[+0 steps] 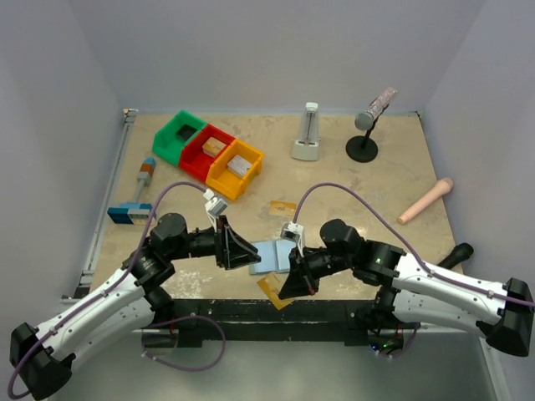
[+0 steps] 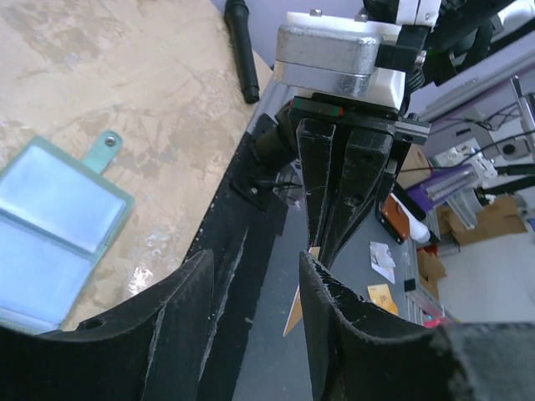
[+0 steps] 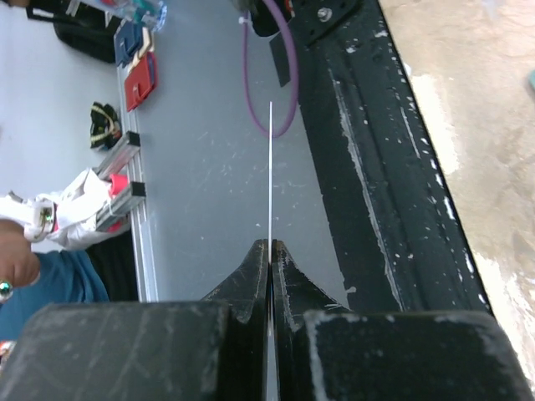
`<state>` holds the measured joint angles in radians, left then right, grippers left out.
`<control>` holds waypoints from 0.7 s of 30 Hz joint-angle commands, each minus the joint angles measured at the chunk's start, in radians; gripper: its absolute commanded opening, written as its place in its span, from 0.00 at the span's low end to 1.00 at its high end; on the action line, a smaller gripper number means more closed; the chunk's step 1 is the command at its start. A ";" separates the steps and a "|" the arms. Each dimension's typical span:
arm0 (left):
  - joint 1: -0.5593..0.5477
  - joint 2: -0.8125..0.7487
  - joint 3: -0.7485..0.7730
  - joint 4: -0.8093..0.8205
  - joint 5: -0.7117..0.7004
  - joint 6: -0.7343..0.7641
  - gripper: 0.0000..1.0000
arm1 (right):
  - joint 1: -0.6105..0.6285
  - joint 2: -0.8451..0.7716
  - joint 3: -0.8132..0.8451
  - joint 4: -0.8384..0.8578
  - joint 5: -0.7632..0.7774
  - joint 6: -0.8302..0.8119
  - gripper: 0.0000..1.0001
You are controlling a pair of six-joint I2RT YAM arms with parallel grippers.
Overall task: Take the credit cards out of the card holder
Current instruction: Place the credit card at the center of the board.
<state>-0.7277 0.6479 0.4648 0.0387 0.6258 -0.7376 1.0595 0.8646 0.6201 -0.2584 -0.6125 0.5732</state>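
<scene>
Blue-and-white block [image 1: 129,212]: flat by the table's left edge, its orange-grey handle pointing toward the back.
Bins [image 1: 206,152]: green, red and yellow in a slanted row at the far left, with small blocks in the red and yellow ones.
Left gripper [image 2: 255,266]: fingers spread apart, nothing between them.
Card holder [image 1: 266,254]: lies open and flat on the tan tabletop [image 1: 351,192] between the two grippers, the left one well above it.
Right gripper [image 3: 269,247]: fingers pinched tight on the orange-gold credit card [image 1: 272,291], which sticks out over the table's black near edge [image 1: 217,311] and shows edge-on in the right wrist view.
Microphone [image 1: 368,125]: on its stand, far right.
</scene>
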 commanded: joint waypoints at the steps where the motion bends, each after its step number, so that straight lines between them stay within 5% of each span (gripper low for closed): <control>1: -0.030 0.010 0.014 0.035 0.097 0.035 0.50 | 0.037 0.020 0.070 0.050 0.006 -0.038 0.00; 21: -0.119 0.039 0.006 0.084 0.181 0.038 0.50 | 0.050 0.028 0.116 -0.002 0.034 -0.067 0.00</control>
<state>-0.8413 0.6830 0.4652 0.0505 0.7528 -0.6945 1.1069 0.8974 0.6918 -0.2771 -0.5900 0.5297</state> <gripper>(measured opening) 0.505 0.011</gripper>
